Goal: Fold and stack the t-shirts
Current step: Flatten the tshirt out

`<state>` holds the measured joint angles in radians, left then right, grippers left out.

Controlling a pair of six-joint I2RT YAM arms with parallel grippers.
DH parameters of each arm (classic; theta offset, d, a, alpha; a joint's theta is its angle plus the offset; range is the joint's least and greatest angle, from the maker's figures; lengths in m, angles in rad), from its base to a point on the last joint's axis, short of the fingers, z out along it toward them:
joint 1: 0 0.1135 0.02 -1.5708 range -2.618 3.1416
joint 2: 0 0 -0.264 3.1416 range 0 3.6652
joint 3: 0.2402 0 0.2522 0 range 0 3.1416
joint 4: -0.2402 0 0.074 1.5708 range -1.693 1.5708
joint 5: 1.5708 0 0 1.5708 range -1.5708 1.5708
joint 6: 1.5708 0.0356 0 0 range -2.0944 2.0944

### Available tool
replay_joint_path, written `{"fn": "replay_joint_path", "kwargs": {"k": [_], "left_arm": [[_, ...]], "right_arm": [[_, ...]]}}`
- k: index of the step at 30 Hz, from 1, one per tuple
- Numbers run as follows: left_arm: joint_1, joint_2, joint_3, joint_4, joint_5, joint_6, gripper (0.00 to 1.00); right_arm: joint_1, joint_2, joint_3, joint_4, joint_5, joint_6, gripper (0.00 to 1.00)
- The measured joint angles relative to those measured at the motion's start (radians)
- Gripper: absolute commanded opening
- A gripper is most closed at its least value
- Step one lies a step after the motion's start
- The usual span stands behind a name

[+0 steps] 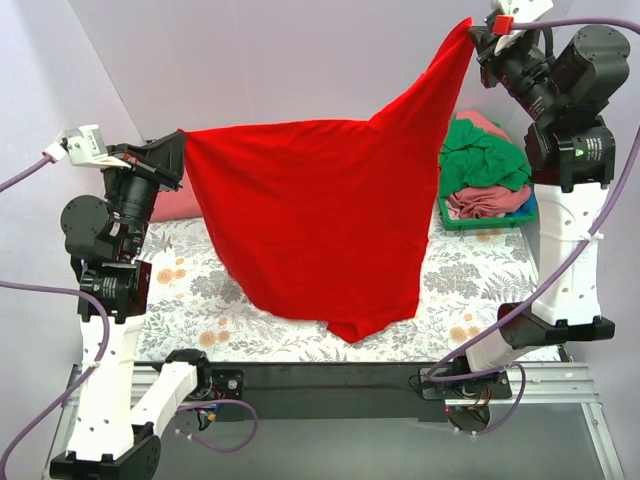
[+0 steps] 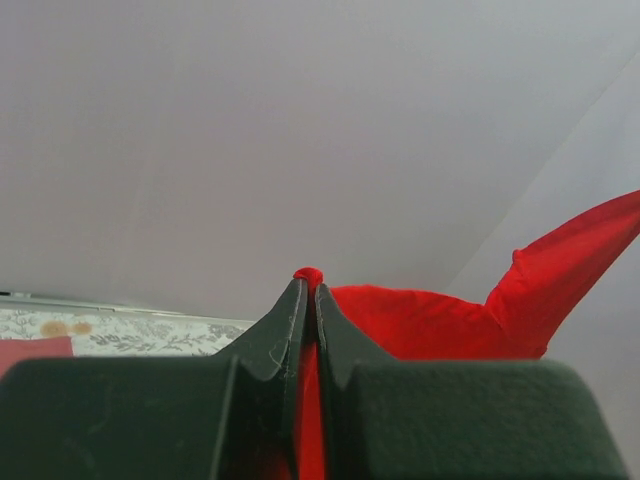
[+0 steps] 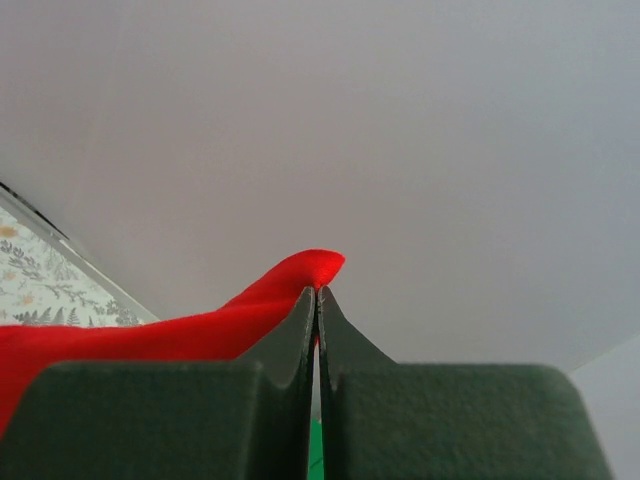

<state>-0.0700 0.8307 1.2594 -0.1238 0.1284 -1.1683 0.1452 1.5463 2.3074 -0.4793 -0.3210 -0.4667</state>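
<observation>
Floral tablecloth point(image 1: 200, 310) | red t-shirt point(image 1: 310, 220) hanging over it | corners clamped between left gripper point(image 1: 180, 140) and right gripper point(image 1: 472, 30)

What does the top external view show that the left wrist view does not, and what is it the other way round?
Only the top external view: the whole red t-shirt hanging spread between the left gripper and the right gripper, and the green t-shirt piled in a tray at the right. Only the left wrist view: a small tuft of red cloth poking up past the shut fingertips. Both: the red t-shirt, the left gripper shut on it, and the floral tablecloth.
</observation>
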Motion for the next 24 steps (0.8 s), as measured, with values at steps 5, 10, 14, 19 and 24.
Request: {"fn": "replay_joint_path", "kwargs": {"k": [5, 10, 14, 19, 24], "left_arm": [[0.000, -0.002, 0.063, -0.003, 0.012, -0.001, 0.00], [0.000, -0.036, 0.163, 0.005, 0.051, -0.023, 0.00], [-0.005, -0.086, 0.236, 0.025, 0.084, -0.042, 0.00], [-0.023, -0.140, 0.339, 0.059, 0.117, -0.064, 0.00], [-0.038, -0.151, 0.401, 0.084, 0.129, -0.071, 0.00]], "right_arm": [[0.000, -0.048, 0.000, 0.001, 0.000, 0.000, 0.01], [0.000, -0.149, 0.012, 0.006, 0.010, -0.008, 0.01], [-0.002, -0.247, 0.044, 0.024, 0.034, -0.015, 0.01], [-0.026, -0.351, 0.097, 0.078, 0.061, -0.022, 0.01], [-0.061, -0.382, 0.157, 0.150, 0.060, -0.012, 0.01]]}}
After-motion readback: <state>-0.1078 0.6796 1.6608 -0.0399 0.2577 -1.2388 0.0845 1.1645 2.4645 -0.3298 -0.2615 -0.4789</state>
